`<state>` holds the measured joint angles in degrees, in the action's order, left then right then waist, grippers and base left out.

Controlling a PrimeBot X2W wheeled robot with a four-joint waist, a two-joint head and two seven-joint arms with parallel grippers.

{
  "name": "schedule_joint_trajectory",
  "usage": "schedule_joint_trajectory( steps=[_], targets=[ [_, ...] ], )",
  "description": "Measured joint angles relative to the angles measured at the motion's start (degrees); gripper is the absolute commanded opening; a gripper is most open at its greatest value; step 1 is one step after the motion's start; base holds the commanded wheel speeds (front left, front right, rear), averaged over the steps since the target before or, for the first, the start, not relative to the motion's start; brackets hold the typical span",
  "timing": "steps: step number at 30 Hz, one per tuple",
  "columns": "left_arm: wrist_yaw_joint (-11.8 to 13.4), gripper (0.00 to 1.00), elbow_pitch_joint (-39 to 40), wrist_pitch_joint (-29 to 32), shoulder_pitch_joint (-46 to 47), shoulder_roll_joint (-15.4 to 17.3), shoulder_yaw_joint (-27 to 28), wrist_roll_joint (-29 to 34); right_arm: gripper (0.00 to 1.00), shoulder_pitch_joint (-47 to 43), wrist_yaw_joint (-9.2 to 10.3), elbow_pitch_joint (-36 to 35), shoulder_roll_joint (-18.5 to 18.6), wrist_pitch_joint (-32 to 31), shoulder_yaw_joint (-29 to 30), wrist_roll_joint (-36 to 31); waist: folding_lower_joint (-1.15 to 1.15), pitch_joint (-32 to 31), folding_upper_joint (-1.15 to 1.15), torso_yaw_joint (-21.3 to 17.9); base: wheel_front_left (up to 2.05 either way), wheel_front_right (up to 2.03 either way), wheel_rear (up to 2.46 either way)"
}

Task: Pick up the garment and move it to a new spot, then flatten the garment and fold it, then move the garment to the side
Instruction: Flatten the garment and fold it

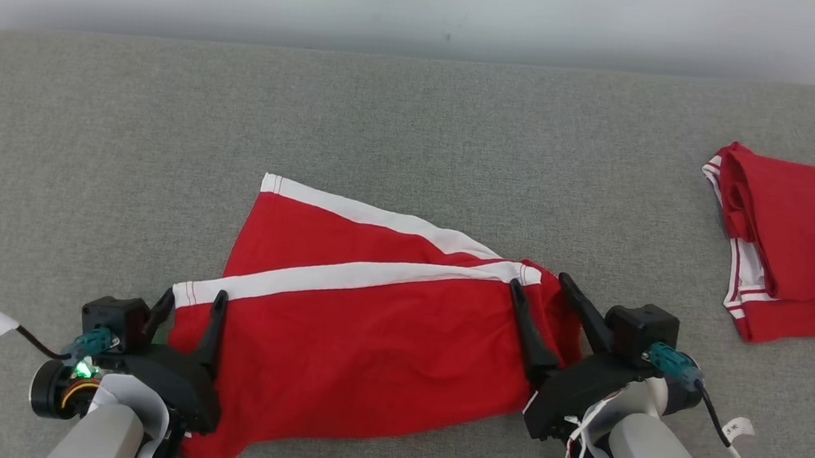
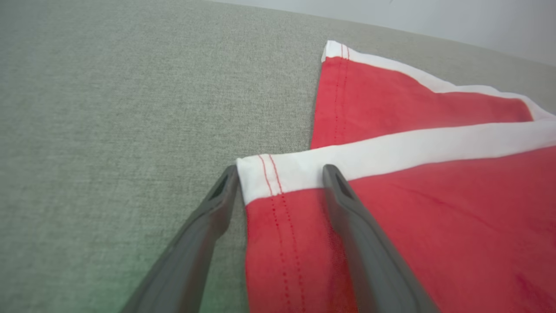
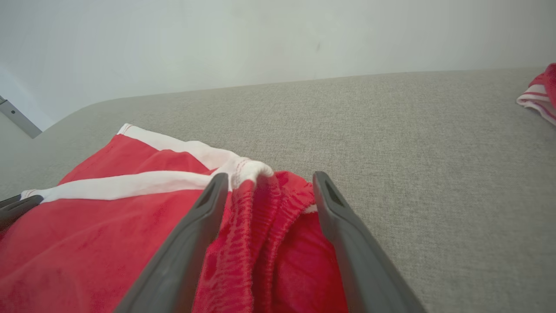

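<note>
Count: one grey table (image 1: 417, 125); one pair of red shorts (image 1: 368, 330); one folded red garment (image 1: 809, 253) right of the shorts; one left gripper (image 1: 195, 295); one right gripper (image 1: 538, 280).

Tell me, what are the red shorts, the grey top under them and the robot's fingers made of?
Shorts: soft matte knit, perhaps cotton jersey; it wrinkles, with stitched hems and a ribbed waistband. Top: matte woven upholstery cloth, by its speckled weave. Fingers: smooth dark grey plastic or rubber, dull sheen; can't tell which.
</note>
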<state>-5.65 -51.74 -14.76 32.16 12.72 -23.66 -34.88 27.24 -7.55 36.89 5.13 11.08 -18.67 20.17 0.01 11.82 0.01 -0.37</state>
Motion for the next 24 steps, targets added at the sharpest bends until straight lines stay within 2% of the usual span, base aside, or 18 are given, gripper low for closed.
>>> schedule_joint_trajectory(
  steps=[5, 6, 7, 8, 9, 10, 11, 19, 24],
  targets=[
    [-0.89, 1.0, -2.45, -0.29, 0.96, -1.15, 0.37, -0.22, 1.0, 1.9, 0.0, 3.61, -0.77, 1.03, -2.13, 1.07, 0.0, 0.15, 0.0, 0.34, 0.0, 0.0, 0.0],
    [-0.92, 1.0, -2.83, -0.29, 0.96, -1.37, 0.52, -0.38, 0.93, 2.3, 0.0, 4.09, -0.89, 1.18, -2.53, 1.22, 0.0, 0.16, 0.0, 0.36, 0.0, 0.0, 0.0],
    [-0.99, 1.0, -2.89, -0.3, 0.97, -1.57, 0.91, -0.58, 0.66, 2.77, 0.0, 4.72, -0.99, 1.38, -2.86, 1.55, 0.0, 0.19, 0.0, 0.39, 0.0, 0.0, 0.0],
    [-1.07, 0.51, -2.82, -0.3, 0.99, -1.68, 1.41, -0.79, 0.4, 3.19, 0.0, 5.19, -1.04, 1.57, -3.33, 1.66, 0.0, 0.23, 0.0, 0.39, 0.0, 0.0, 0.0],
    [-1.35, 0.31, -2.8, -0.29, 1.03, -1.72, 1.77, -1.02, 0.22, 3.55, 0.0, 5.52, -1.11, 1.8, -3.75, 1.79, 0.0, 0.3, 0.0, 0.37, 0.0, 0.0, 0.0],
    [-1.36, 0.09, -2.76, -0.29, 1.11, -1.71, 1.91, -1.0, 0.1, 3.97, 0.0, 5.99, -1.21, 2.07, -4.16, 1.99, 0.0, 0.39, 0.0, 0.36, 0.0, 0.0, 0.0],
    [-1.41, 0.0, -2.57, -0.29, 1.2, -1.67, 2.01, -0.81, 0.0, 4.41, 0.0, 6.43, -1.27, 2.16, -4.48, 2.04, -0.01, 0.48, 0.0, 0.33, 0.0, 0.0, 0.0],
    [-1.48, 0.0, 2.13, -0.27, 1.88, -1.44, 3.98, 2.45, 0.0, 5.82, 0.0, 7.05, -1.21, 3.65, -4.7, 3.08, -0.01, 0.5, 0.0, 0.25, 0.0, 0.0, 0.0],
    [-1.49, 0.0, 6.54, -0.27, 1.88, -0.59, 5.42, 5.71, 0.0, 5.32, 0.0, 3.09, -0.78, 3.9, -1.66, 4.05, -0.02, -0.01, 0.0, -0.27, 0.0, 0.0, 0.0]
  ],
)
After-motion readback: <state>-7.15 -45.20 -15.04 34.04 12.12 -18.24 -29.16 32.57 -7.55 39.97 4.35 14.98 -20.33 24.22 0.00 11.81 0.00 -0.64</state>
